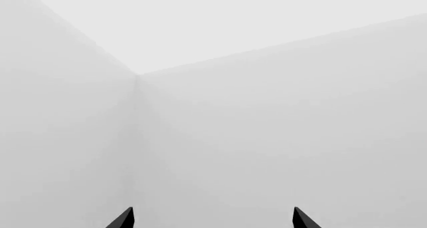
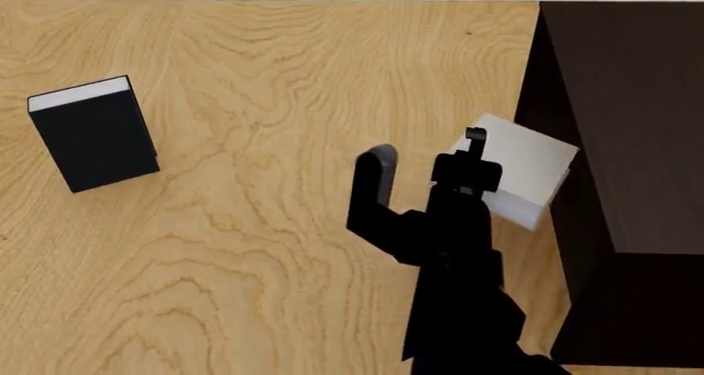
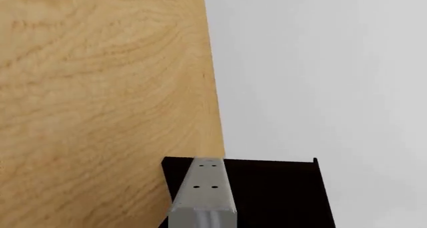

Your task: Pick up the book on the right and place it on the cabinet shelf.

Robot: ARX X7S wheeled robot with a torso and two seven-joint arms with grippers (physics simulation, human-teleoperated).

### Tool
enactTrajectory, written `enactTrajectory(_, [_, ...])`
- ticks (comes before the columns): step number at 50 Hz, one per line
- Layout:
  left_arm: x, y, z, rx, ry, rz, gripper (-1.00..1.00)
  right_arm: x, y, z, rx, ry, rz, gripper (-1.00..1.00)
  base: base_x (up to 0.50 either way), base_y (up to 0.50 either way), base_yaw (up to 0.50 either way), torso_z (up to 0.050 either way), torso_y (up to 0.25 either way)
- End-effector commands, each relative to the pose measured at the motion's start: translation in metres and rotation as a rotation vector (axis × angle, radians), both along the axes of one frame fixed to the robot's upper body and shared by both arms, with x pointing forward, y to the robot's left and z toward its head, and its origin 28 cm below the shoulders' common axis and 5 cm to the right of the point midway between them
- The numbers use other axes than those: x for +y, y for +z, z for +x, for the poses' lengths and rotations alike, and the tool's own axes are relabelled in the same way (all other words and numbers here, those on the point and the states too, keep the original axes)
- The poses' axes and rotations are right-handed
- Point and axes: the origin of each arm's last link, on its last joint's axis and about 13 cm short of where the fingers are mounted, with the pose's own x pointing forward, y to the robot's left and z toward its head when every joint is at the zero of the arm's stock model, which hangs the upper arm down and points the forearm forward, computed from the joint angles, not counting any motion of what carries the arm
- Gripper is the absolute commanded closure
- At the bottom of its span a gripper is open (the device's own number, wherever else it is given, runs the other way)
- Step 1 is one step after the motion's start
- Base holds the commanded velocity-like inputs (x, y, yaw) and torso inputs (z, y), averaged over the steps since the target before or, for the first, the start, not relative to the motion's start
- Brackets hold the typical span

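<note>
Head view: my right end effector (image 2: 476, 148) sits at the near-left corner of the grey book (image 2: 526, 167), which appears lifted and tilted above the table (image 2: 275, 251), just left of the dark cabinet (image 2: 627, 128). One finger shows as a thin dark tip over the book's left edge; the other is hidden, so I judge the book is pinched but cannot confirm it from this angle. The black book (image 2: 94, 133) stands well apart at the far left and plays no part.

Right wrist view: the pale grey book (image 3: 203, 198), seen edge-on, stands out against the dark cabinet, with table wood and blank background beyond. The grip itself shows here: the book is held between the two dark fingertips.

Left wrist view: the left end effector (image 1: 212, 219) faces a bare white room corner, its two dark tips spread apart with nothing between them.

Step in hand, as I read it: carrying the book across to the cabinet shelf, whose board is not visible from above. To do this well I would keep the book clear of the cabinet's side wall, level it before entry, bring it in through the open front rather than over the top, and release only once it rests flat on the board.
</note>
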Motion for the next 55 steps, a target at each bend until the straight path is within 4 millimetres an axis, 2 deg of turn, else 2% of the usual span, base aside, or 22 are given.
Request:
enactTrajectory(1, [0.0,0.0,0.0,-0.002,0.001,0.001,-1.0,-0.009,0.006,0.001,-0.031,-0.013,-0.129,1.0,0.0,0.0,0.0,0.0,0.0])
enactTrajectory(22, [-0.001,0.002,0.0,-0.006,0.0,0.006,-1.0,-0.031,0.003,0.0,-0.06,-0.015,-0.146,1.0,0.0,0.0,0.0,0.0,0.001])
enactTrajectory(55, [-0.003,0.002,-0.002,-0.001,0.005,0.012,-1.0,-0.051,-0.013,-0.01,-0.009,-0.081,-0.139,1.0,0.0,0.0,0.0,0.0,0.002])
